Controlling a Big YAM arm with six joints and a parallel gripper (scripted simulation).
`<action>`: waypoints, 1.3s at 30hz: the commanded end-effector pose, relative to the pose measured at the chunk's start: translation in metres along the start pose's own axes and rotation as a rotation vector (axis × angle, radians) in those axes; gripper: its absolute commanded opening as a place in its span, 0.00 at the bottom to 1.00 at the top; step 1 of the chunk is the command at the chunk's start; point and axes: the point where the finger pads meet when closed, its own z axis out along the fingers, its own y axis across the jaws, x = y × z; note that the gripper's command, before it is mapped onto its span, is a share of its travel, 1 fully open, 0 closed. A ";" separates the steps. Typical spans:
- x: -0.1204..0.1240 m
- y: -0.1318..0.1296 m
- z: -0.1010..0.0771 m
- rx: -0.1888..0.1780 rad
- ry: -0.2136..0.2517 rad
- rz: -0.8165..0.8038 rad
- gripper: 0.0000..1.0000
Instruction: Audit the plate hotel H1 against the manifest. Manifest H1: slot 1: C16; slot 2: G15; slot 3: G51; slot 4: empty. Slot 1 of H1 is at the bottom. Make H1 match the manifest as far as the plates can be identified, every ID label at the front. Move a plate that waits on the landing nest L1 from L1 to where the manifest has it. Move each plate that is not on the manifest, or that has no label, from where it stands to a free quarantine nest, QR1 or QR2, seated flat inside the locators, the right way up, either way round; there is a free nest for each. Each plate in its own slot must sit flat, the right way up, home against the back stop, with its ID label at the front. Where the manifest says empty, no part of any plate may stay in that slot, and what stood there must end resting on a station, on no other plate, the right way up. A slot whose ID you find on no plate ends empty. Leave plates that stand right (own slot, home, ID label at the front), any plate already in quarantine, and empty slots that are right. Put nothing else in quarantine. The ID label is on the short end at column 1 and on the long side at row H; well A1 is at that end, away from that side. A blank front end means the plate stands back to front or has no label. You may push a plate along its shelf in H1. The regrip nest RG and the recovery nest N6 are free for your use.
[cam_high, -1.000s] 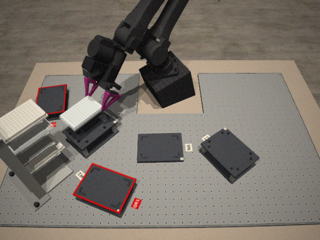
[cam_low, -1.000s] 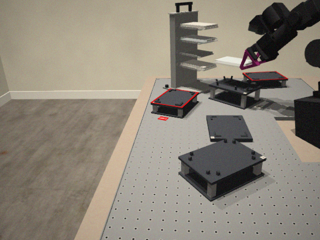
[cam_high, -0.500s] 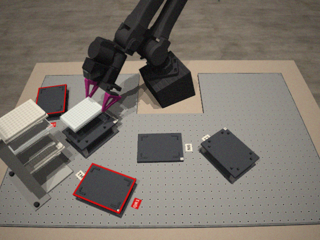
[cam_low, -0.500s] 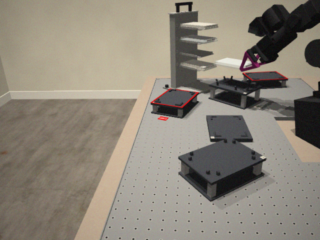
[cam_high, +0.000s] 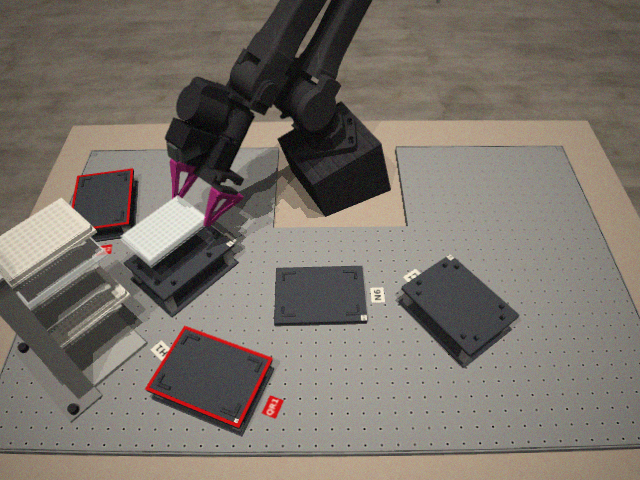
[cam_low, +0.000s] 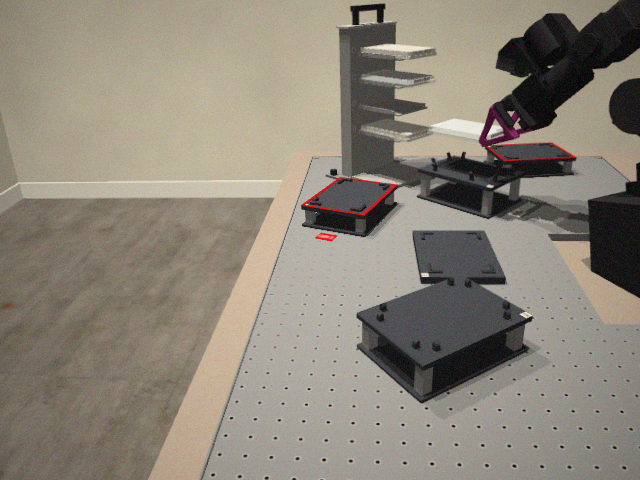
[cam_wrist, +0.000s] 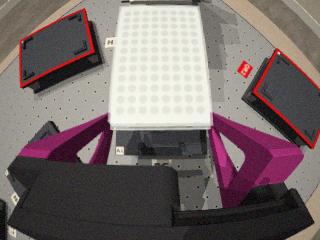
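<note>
The gripper (cam_high: 200, 198) stands wide, its magenta fingers clamped on the near short end of a white well plate (cam_high: 163, 230). The plate is held level in the air above a raised dark nest (cam_high: 178, 271) on the counter (cam_high: 361, 372), not touching it, its far end pointing toward the plate tower (cam_low: 355, 98). In the exterior view the plate (cam_low: 462, 128) sits level with the tower's lowest shelf plate (cam_low: 395, 130), just outside the shelf. Plates also occupy the top shelf (cam_low: 398, 50) and the second shelf (cam_low: 397, 78). Two red-bordered nests (cam_high: 209, 376) (cam_high: 103, 198) flank the tower.
</note>
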 end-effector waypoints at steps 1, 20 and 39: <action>-0.007 -0.005 0.002 0.013 -0.027 -0.009 0.86; -0.003 -0.006 0.007 0.014 -0.031 -0.009 0.86; 0.005 -0.005 0.013 0.014 -0.028 -0.008 0.86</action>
